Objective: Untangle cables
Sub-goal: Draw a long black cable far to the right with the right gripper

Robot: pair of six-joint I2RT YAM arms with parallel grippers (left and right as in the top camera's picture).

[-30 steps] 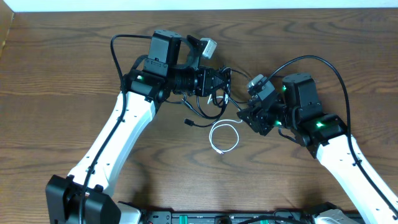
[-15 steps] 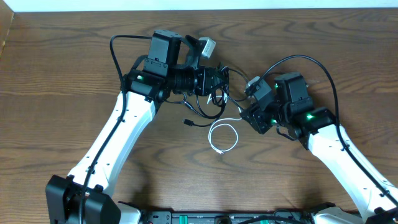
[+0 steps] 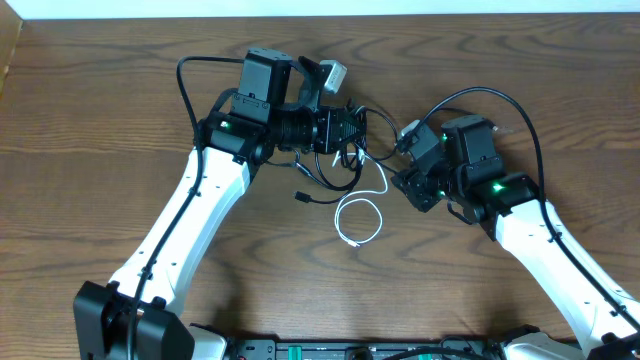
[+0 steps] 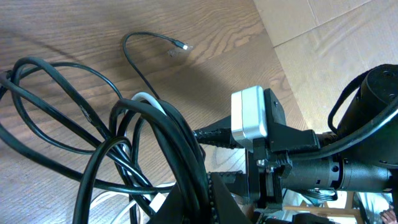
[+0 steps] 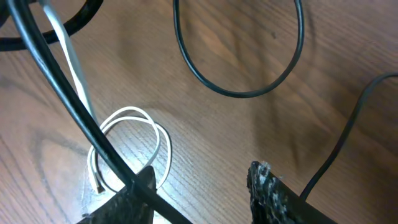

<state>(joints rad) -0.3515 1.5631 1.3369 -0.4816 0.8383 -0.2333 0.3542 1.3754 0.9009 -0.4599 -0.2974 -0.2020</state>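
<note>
My left gripper is shut on a bundle of black cables, whose loops hang below it over the table. One black plug end lies on the wood. The white cable lies coiled in a small loop between the two arms, and a strand of it rises toward the bundle. My right gripper hovers just right of that loop, open. In the right wrist view a taut black cable runs across its left finger. The white loop lies just beyond that finger.
A slack black loop lies on the wood ahead of the right gripper. Another thin black strand lies further out. The two arms' wrists are close together over the wooden table.
The right arm has shifted a little lower. The left arm and its bundle have not moved.
</note>
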